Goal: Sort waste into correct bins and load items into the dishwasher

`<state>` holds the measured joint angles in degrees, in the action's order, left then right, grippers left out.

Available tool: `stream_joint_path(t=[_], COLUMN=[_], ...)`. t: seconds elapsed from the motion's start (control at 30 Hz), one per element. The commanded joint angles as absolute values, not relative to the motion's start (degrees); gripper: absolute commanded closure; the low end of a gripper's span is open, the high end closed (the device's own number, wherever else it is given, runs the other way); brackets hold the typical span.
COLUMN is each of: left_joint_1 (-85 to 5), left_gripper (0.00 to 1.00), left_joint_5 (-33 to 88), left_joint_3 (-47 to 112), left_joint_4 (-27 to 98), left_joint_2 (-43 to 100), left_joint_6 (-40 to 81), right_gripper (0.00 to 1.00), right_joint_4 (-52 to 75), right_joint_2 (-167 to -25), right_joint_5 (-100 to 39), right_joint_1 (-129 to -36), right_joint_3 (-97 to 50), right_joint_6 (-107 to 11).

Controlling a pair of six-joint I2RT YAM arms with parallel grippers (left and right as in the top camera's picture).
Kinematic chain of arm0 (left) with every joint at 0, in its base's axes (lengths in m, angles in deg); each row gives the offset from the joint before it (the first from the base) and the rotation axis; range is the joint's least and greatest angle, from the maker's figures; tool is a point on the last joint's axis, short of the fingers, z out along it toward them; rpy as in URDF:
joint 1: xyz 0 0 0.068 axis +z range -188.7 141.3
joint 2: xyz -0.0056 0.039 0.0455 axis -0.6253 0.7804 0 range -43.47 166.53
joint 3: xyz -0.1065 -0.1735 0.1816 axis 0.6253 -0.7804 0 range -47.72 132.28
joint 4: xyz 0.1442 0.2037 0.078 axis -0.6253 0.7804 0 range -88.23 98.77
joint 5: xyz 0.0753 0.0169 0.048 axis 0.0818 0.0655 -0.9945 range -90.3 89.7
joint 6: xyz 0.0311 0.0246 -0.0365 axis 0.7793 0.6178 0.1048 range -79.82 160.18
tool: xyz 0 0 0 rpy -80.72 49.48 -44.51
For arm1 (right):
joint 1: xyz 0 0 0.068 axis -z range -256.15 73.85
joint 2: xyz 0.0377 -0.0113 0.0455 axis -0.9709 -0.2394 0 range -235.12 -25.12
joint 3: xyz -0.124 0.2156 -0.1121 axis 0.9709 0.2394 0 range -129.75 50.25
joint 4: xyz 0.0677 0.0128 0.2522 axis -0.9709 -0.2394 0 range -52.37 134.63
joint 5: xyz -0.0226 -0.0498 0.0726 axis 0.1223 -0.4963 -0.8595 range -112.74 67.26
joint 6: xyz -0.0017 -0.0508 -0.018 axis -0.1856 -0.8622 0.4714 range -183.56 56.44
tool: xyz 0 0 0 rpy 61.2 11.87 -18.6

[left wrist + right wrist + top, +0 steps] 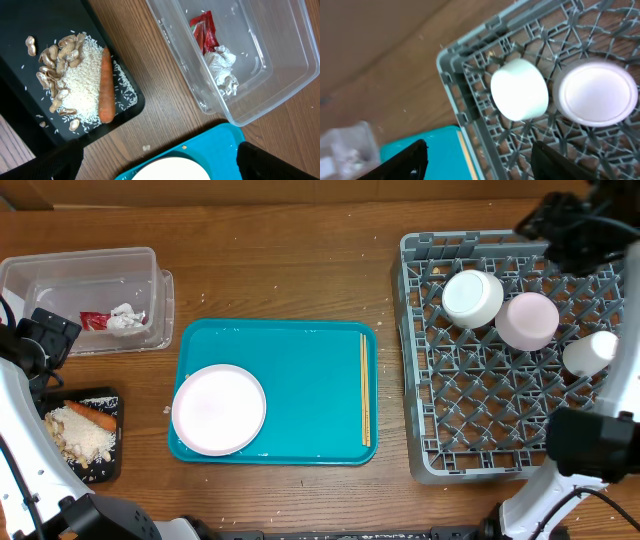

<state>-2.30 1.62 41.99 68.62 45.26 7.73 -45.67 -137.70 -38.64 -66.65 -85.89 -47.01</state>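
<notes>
One small cup [520,90] lies just ahead of the spread right pincer [479,148].

teal tray [310,390] middle: open | rack [412,360] far end: cup [472,297], bowl [527,320] block

Worktop [300,260]: brown wood, with scattered crumbs [285,285].
By left jaws: clear tub [80,255], black tray [110,470].
Between both jaws: teal tray [310,390].
Under right jaws: grey rack [408,330].
</notes>
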Motion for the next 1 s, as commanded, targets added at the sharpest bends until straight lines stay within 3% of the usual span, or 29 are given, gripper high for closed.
stream_joint_path(t=[0.0, 0.13, 0.33, 0.63, 0.97], left_joint_1=[-2.37, -2.37, -2.37, -2.37, -2.37], left_gripper=[0.0, 0.0, 0.0, 0.0, 0.0], left_joint_5=[1.18, 1.18, 1.18, 1.18, 1.18], left_joint_3=[42.3, 42.3, 42.3, 42.3, 42.3], left_joint_4=[68.62, 68.62, 68.62, 68.62, 68.62], left_joint_2=[45.39, 45.39, 45.39, 45.39, 45.39], left_joint_6=[8.26, 8.26, 8.26, 8.26, 8.26], right_gripper=[0.48, 0.71, 0.84, 0.94, 0.96], right_joint_4=[-45.84, -45.43, -42.08, -38.65, -38.13], right_joint_2=[-139.4, -142.66, -146.73, -149.37, -151.53], right_joint_5=[-27.67, -21.09, -17.83, -18.29, -18.25], right_joint_1=[-72.18, -75.9, -76.77, -76.14, -76.14], right_joint_3=[-83.9, -80.2, -76.03, -73.82, -73.08], right_joint_6=[-46.68, -43.44, -42.09, -42.31, -42.35])
